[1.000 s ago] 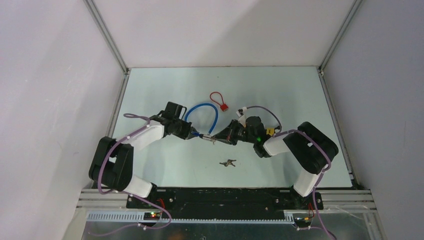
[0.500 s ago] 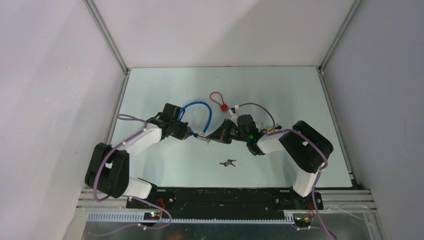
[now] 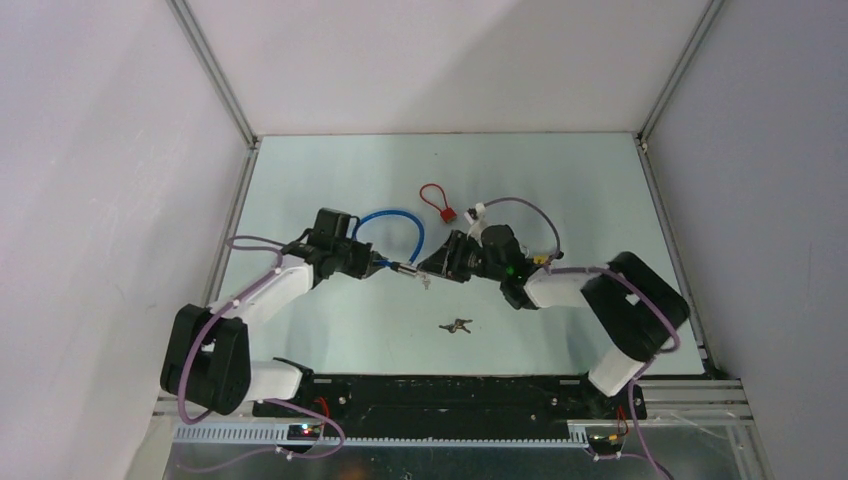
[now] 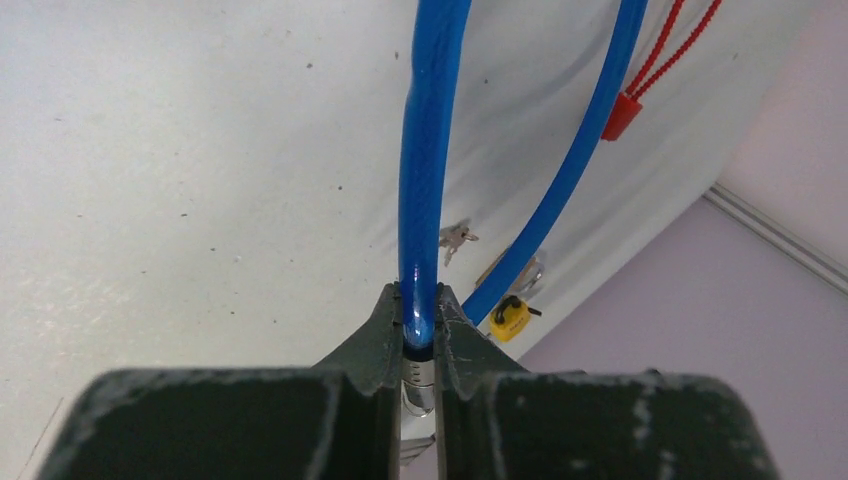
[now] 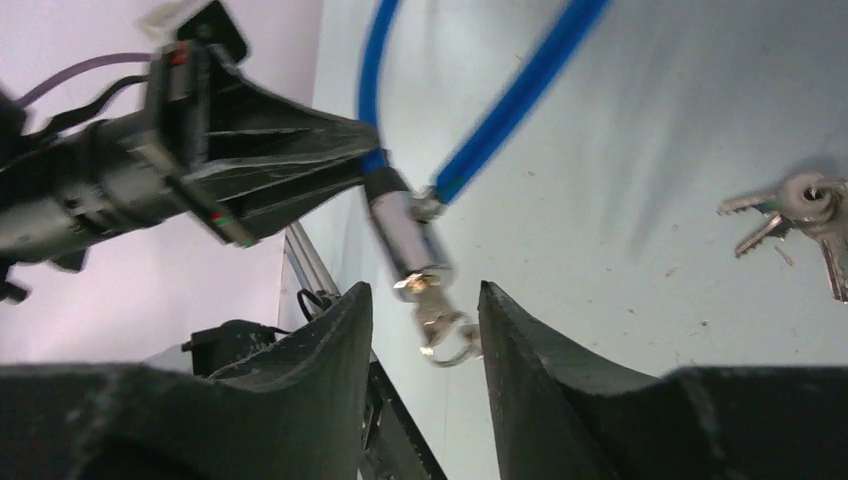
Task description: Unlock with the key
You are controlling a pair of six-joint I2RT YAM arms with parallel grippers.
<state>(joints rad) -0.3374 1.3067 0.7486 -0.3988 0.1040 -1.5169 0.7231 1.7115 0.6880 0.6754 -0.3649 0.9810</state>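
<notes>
A blue cable lock [image 3: 400, 222] loops above the table. My left gripper [image 3: 378, 264] is shut on the cable's end [image 4: 420, 310] where it meets the silver lock cylinder [image 5: 408, 238]. A key with a split ring [image 5: 440, 322] sticks in the cylinder's end and hangs free. My right gripper [image 3: 430, 268] is open, its fingers [image 5: 335, 330] either side of the key without touching it. A spare bunch of keys [image 3: 456, 325] lies on the table nearer the bases; it also shows in the right wrist view [image 5: 800, 215].
A small red cable lock [image 3: 438, 203] lies behind the blue loop, also in the left wrist view [image 4: 640, 95]. White walls enclose the table on three sides.
Both arms shifted only slightly with the lock. The right gripper now stands open around the key.
</notes>
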